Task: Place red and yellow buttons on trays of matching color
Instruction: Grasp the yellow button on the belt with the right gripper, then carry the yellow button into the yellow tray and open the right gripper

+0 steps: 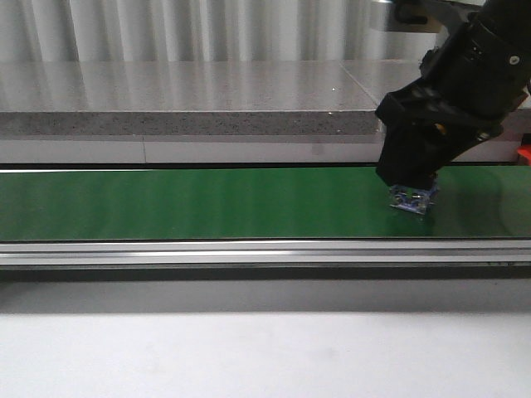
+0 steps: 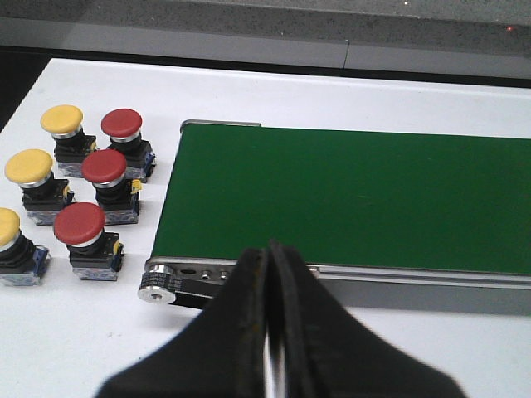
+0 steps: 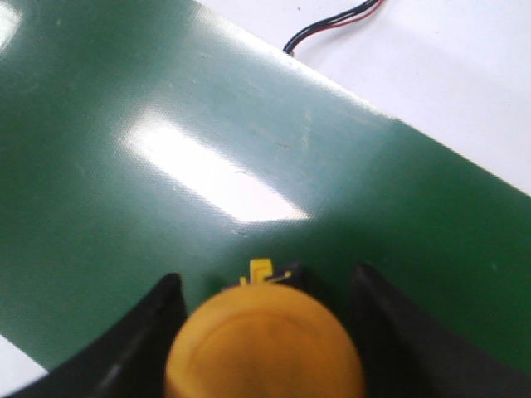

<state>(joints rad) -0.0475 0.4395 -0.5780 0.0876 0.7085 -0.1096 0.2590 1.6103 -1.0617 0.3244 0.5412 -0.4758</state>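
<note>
A yellow button (image 3: pixel 264 348) stands on the green belt (image 3: pixel 166 166); in the front view only its clear base (image 1: pixel 412 201) shows, under the black right arm. My right gripper (image 3: pixel 264 278) straddles it, open, with a black finger (image 3: pixel 149 332) on each side and a gap to the button's body. My left gripper (image 2: pixel 270 249) is shut on nothing, above the white table near the belt's end. Beside that end stand three red buttons (image 2: pixel 104 166) and three yellow buttons (image 2: pixel 29 166). No trays are in view.
The green conveyor belt (image 1: pixel 207 203) runs across the front view in a silver frame (image 1: pixel 249 251), with a grey stone ledge (image 1: pixel 182 120) behind. The belt's end roller (image 2: pixel 158 286) sits near my left gripper. A red and black cable (image 3: pixel 332 25) lies past the belt.
</note>
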